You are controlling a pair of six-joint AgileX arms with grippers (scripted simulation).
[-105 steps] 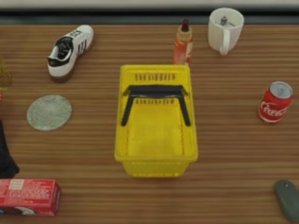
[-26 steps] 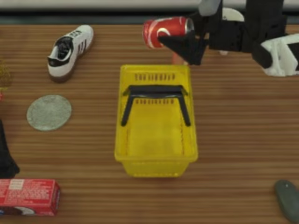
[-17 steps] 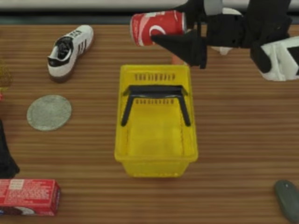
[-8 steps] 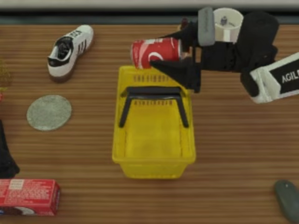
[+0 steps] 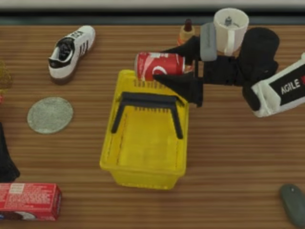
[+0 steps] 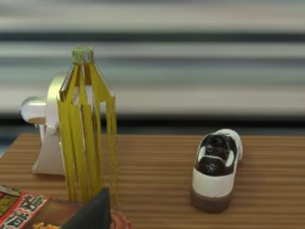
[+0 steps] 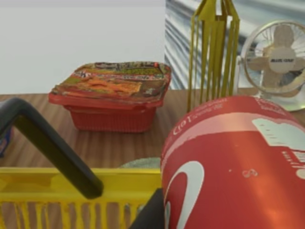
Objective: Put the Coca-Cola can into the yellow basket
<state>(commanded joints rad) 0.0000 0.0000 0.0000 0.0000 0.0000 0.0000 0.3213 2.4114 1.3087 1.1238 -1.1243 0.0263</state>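
right gripper [image 5: 183, 71] clamped on the coca-cola can [image 5: 159, 66], lying sideways. held over the far rim of the yellow basket [image 5: 143, 174]. left gripper partly in sight at the left edge.

A sneaker [image 5: 71, 51], grey disc [image 5: 50, 115], white mug [image 5: 230, 29] and red box [image 5: 29, 202] sit on the table [image 5: 238, 157]

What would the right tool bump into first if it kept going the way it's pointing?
Besides the Coca-Cola can it holds, the right tool probably meets the shoe, beyond a short stretch of bare table past the yellow basket.
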